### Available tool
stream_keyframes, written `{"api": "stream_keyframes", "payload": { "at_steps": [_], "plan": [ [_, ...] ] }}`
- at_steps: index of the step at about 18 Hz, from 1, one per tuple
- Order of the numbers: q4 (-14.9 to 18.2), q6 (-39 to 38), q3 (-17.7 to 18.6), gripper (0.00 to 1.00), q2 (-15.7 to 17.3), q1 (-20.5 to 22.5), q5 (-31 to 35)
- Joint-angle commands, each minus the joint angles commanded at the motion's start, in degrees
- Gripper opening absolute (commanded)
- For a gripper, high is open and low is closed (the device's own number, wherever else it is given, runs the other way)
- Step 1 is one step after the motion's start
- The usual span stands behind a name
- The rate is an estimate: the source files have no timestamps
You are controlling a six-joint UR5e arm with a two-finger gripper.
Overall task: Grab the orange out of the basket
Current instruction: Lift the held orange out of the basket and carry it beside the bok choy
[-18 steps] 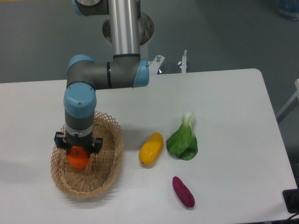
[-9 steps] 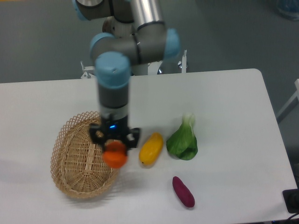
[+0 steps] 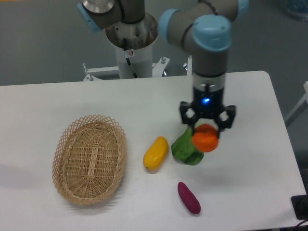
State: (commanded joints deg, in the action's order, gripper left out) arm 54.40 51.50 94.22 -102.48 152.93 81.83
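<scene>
The pick looks done: the orange [image 3: 205,137] is pinched between the fingers [image 3: 188,120] of the gripper [image 3: 207,129] and appears to hang above the tabletop [image 3: 250,163], its edge overlapping the leafy green vegetable [image 3: 185,148] just below and to the left of the fingers. The basket [image 3: 90,159] sits well off to the left of the fingers and holds nothing. A yellow mango-like fruit [image 3: 156,153] lies between basket and fingers, and a purple sweet potato [image 3: 189,197] lies below them. Judging by this, nothing of the task remains beyond keeping the grip secure.
</scene>
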Motion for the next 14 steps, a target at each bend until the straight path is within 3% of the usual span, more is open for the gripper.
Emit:
{"api": "stream_keyframes", "payload": {
  "at_steps": [14],
  "plan": [
    [0.2, 0.6, 0.2, 0.64, 0.0, 1.0, -0.5]
  ]
}}
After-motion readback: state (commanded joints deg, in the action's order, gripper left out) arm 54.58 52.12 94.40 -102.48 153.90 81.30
